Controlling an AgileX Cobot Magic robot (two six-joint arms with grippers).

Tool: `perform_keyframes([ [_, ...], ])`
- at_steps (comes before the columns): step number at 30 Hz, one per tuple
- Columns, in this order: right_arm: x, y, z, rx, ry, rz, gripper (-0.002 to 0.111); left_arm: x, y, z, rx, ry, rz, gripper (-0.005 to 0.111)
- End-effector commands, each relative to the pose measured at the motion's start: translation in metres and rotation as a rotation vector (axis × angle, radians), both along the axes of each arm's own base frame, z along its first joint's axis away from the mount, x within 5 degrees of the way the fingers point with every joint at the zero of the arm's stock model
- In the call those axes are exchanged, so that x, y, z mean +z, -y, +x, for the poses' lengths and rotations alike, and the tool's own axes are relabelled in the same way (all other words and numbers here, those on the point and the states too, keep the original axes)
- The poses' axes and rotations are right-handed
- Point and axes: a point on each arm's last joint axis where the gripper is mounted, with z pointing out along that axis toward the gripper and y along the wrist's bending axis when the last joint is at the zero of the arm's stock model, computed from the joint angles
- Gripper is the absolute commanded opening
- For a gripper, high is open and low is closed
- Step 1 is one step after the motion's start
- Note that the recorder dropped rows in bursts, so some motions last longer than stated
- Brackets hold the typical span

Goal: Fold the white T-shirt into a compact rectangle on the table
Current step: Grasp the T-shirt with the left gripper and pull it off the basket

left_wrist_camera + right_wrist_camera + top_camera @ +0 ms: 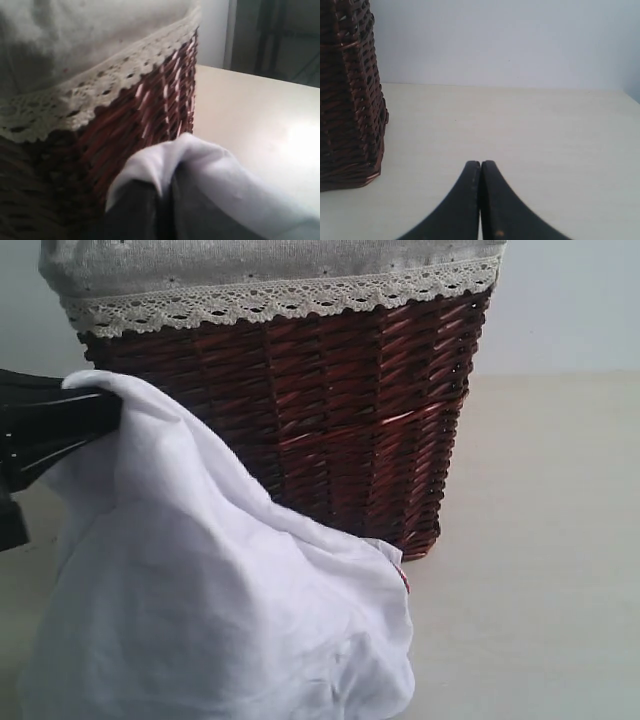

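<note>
The left gripper has its jaws pinched on a bunch of the shirt and holds it up against the front of the basket, below the lace liner. The cloth hangs crumpled from that one point toward the table, likely so it can be carried clear of the basket and spread flat before folding. The right gripper, jaws pressed together and empty, hovers low over the table beside the basket, apparently keeping out of the way.

Perhaps home: lace-lined wicker basket
</note>
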Motion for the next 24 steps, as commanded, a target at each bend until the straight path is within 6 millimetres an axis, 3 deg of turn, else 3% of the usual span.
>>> perform_keyframes([
  [1, -0.001, 0.000, 0.000, -0.006, 0.006, -0.003, 0.000, -0.017, 0.008, 0.035, 0.006, -0.008, -0.006, 0.000],
  [8, -0.001, 0.000, 0.000, -0.006, 0.006, -0.003, 0.000, -0.045, 0.007, 0.096, 0.201, -0.024, -0.046, 0.000],
  [18, -0.001, 0.000, 0.000, -0.006, 0.006, -0.003, 0.000, -0.073, 0.025, 0.155, 0.166, -0.070, -0.123, 0.000],
  [24, -0.001, 0.000, 0.000, -0.006, 0.006, -0.003, 0.000, -0.064, 0.046, 0.157, 0.088, -0.042, -0.144, 0.000],
])
